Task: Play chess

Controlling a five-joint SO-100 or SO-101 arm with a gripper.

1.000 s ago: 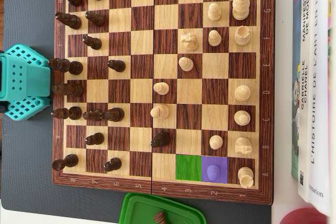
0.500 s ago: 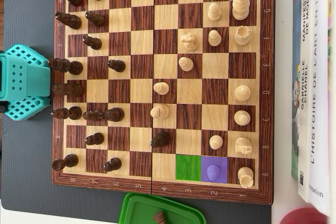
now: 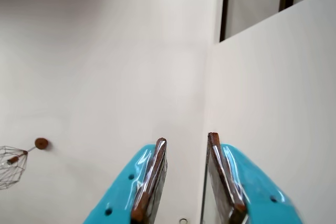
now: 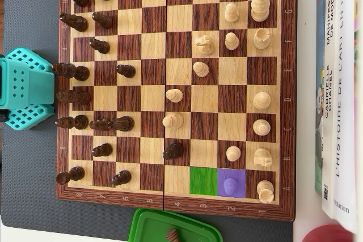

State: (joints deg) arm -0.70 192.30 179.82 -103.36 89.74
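Teal arm base (image 4: 25,89) at the left edge of the overhead view, beside the chessboard (image 4: 176,211). In the wrist view, end effector (image 3: 186,142) pointing up at a white wall, fingers (image 3: 152,174) apart, holding nothing. Purple-tinted pawn (image 4: 230,185) near the lower right, next to a green square (image 4: 203,181). Green lid (image 4: 153,225) cut off at the bottom edge.

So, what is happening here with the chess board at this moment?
A chess game is in progress, but nothing is being handled now. The teal arm sits at the left edge of the chessboard in the overhead view. Its gripper is open and empty, and the wrist view shows only walls. A pawn on a purple square stands beside an empty green square. One dark piece lies on a green lid.
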